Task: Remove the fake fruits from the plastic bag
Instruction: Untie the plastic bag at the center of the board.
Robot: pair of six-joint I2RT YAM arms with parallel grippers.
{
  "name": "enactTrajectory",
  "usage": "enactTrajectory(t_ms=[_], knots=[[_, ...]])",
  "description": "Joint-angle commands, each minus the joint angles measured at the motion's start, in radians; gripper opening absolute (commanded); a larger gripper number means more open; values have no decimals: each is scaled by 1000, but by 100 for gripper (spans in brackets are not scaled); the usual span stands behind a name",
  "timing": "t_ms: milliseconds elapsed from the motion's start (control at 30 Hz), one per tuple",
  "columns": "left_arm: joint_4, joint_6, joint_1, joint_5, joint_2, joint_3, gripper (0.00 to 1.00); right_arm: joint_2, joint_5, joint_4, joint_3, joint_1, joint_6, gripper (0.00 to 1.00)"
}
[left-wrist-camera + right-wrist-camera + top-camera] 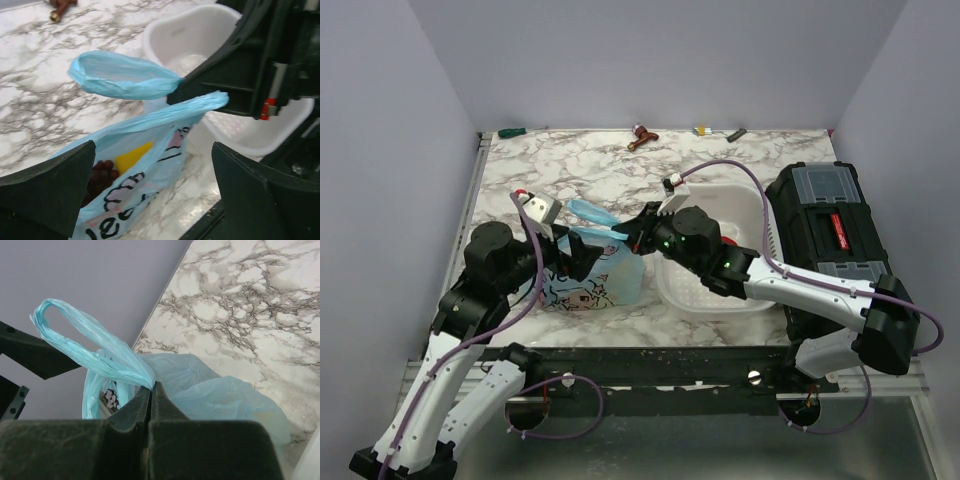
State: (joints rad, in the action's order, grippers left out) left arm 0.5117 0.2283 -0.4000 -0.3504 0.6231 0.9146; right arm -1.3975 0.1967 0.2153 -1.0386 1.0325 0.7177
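The light-blue plastic bag with its cartoon print stands on the marble table between the two arms. My right gripper is shut on one loop handle, pinching it at the fingertips and holding the bag up. The other handle runs into the same fingertips. Through the bag's mouth I see the dark red grape bunch and a yellow fruit inside. My left gripper is open just in front of the mouth, and the bag's printed side lies below its fingers without touching them.
A white perforated basket stands right of the bag, under my right arm. A black toolbox sits at the far right. A small brown object and a few small items lie along the back edge.
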Motion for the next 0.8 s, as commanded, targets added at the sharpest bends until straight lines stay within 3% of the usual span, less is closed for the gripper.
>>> enactTrajectory(t_ms=[0,167,267,333,467,633,767], knots=[[17,-189,-36,268,41,-7,99,31,4,0,1,-1,2,1],[-148,-287,-74,422,76,-82,99,29,14,-7,-8,-1,-9,1],[-225,-310,-77,447,106,-104,99,30,8,-10,-8,-2,-8,1],[-220,-326,-78,432,146,-85,99,32,8,-8,-1,-1,-3,1],[-196,-274,-82,554,201,-25,99,32,7,0,9,-2,3,1],[-188,-213,-80,561,210,26,97,31,-9,9,20,-1,16,1],[-195,-178,-82,458,243,62,99,35,2,-15,2,-1,13,1]])
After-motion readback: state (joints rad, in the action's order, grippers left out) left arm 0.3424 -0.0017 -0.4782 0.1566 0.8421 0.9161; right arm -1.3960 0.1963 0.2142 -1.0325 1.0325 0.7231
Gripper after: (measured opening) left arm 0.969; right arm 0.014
